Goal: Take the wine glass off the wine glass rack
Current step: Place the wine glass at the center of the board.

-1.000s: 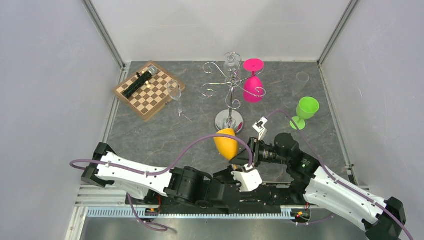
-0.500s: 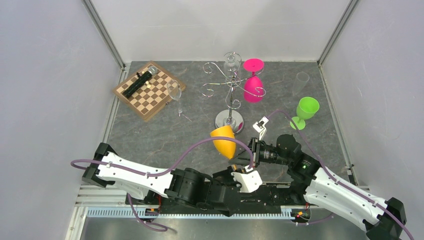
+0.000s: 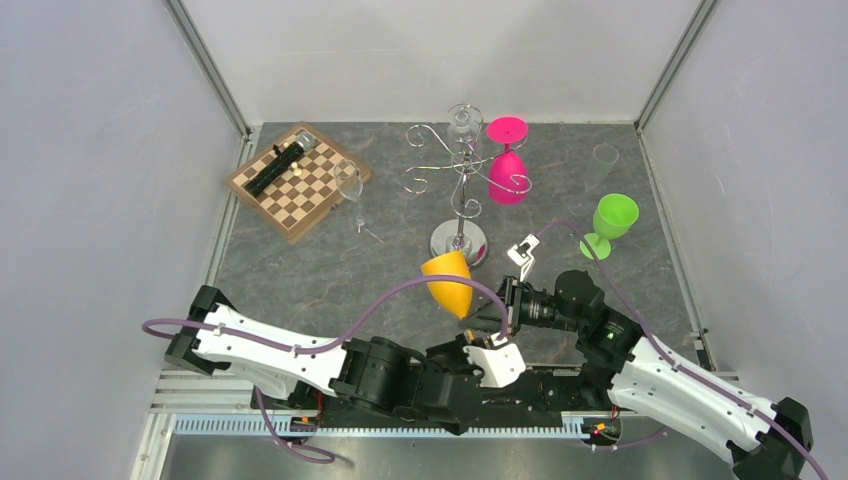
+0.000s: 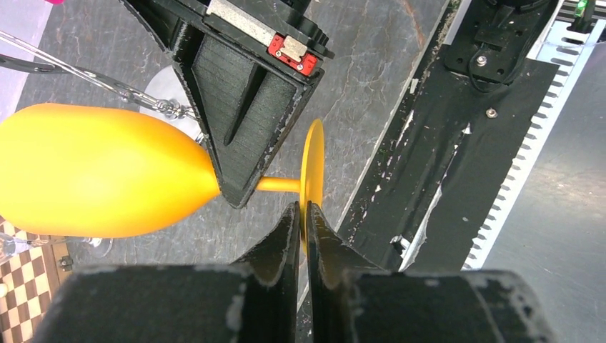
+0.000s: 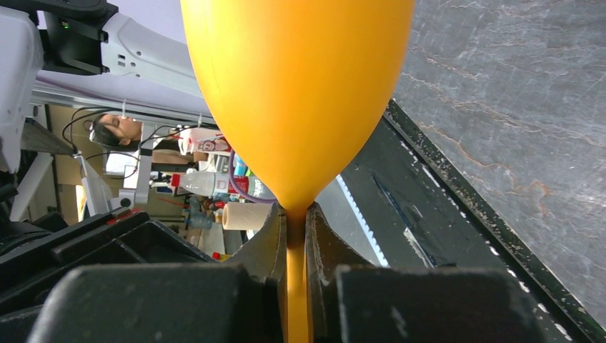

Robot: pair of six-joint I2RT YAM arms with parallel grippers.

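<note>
An orange wine glass (image 3: 447, 283) hangs tilted in the air in front of the chrome wine glass rack (image 3: 462, 190), clear of its arms. My right gripper (image 3: 483, 318) is shut on its stem (image 5: 296, 246), just under the bowl (image 5: 296, 93). My left gripper (image 3: 470, 340) is shut on the rim of its round foot (image 4: 312, 168). In the left wrist view the bowl (image 4: 100, 171) points left and a right finger (image 4: 243, 93) crosses the stem. A pink glass (image 3: 507, 170) and a clear glass (image 3: 462, 120) hang on the rack.
The rack's round base (image 3: 459, 243) stands just behind the held glass. A green glass (image 3: 610, 222) stands at the right, and a clear glass (image 3: 604, 155) behind it. A chessboard (image 3: 297, 180) and another clear glass (image 3: 350, 185) are at the back left. Walls close three sides.
The orange glass has risen slightly at its bowl; the left gripper kept its hold, the right one closed on the stem, and both shifted only slightly.
</note>
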